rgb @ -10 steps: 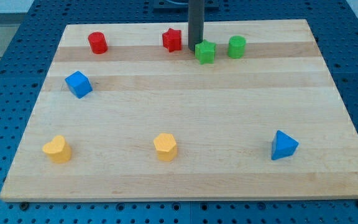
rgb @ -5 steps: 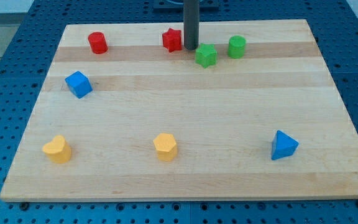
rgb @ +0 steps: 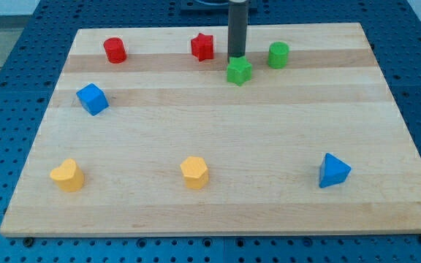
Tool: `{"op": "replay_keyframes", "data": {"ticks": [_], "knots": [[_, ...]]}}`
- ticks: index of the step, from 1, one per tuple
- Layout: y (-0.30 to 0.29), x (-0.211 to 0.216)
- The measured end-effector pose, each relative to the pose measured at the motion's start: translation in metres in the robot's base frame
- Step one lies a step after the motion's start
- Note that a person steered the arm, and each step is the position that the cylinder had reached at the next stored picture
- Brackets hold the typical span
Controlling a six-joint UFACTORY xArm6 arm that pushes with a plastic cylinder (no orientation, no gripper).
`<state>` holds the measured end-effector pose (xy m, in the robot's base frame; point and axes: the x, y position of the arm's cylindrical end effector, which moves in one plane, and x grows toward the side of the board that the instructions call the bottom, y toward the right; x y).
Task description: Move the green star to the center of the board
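Note:
The green star (rgb: 239, 71) lies near the view's top, a little right of the middle of the wooden board (rgb: 218, 212). My tip (rgb: 237, 58) stands right behind it, at its upper edge, touching or nearly touching it. The dark rod rises straight up out of the view's top. A red star (rgb: 202, 47) lies to the upper left of the green star and a green cylinder (rgb: 278, 55) to its upper right.
A red cylinder (rgb: 114, 50) is at the top left and a blue cube (rgb: 92, 98) below it. A yellow heart (rgb: 67, 175) and a yellow hexagon (rgb: 194, 172) lie along the bottom. A blue triangle (rgb: 333, 171) is at the bottom right.
My tip moved left toward the red star, then right to sit behind the green star. The green star has shifted slightly toward the view's bottom.

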<state>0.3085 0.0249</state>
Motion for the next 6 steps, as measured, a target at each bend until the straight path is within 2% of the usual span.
{"op": "replay_keyframes", "data": {"ticks": [1,2,4,5,6], "knots": [[0.015,0.030],[0.045,0.031],[0.046,0.075],[0.023,0.096],[-0.037,0.106]]}}
